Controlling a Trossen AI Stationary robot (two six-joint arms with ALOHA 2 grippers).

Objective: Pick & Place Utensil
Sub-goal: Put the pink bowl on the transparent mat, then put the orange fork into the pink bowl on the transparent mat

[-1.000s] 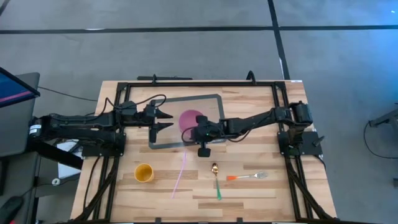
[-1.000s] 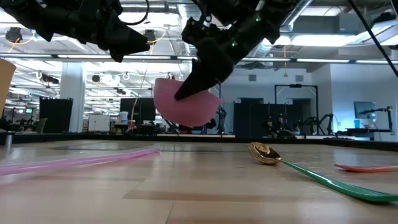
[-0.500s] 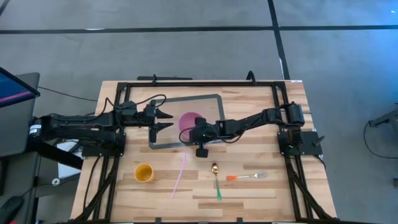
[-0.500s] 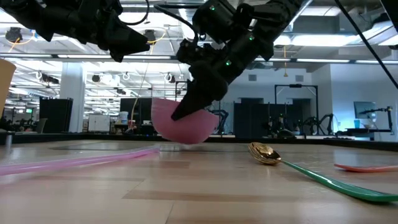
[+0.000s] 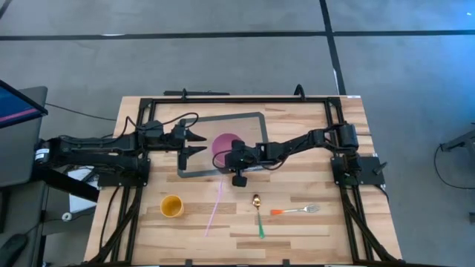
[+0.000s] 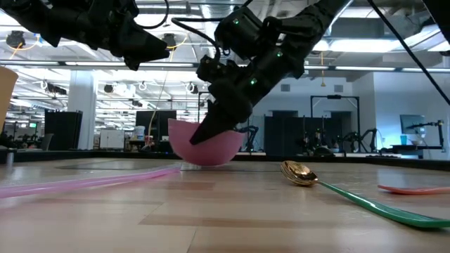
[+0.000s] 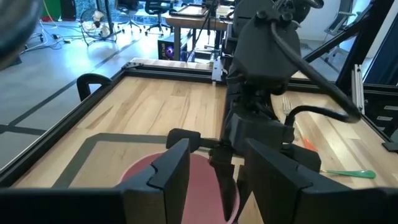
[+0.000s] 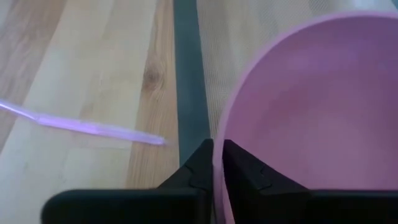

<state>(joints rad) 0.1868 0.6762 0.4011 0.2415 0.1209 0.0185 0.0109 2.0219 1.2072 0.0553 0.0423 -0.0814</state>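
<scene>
The tabletop (image 5: 297, 126) is pale butcher-block wood inside a black metal frame. A grey-bordered mat (image 5: 200, 126) lies near its middle, toward the far edge, with a pink bowl (image 5: 225, 144) on its right part. Toward the near edge lie a small yellow cup (image 5: 172, 205) at left, a long pink straw-like stick (image 5: 216, 205), a gold spoon with a green handle (image 5: 257, 212), and a fork with an orange handle (image 5: 295, 211) at right

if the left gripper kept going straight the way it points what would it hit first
Probably the pink bowl, held at its rim by the right gripper. The left gripper points across the grey-outlined mat at it; its height above the bowl is unclear.
</scene>
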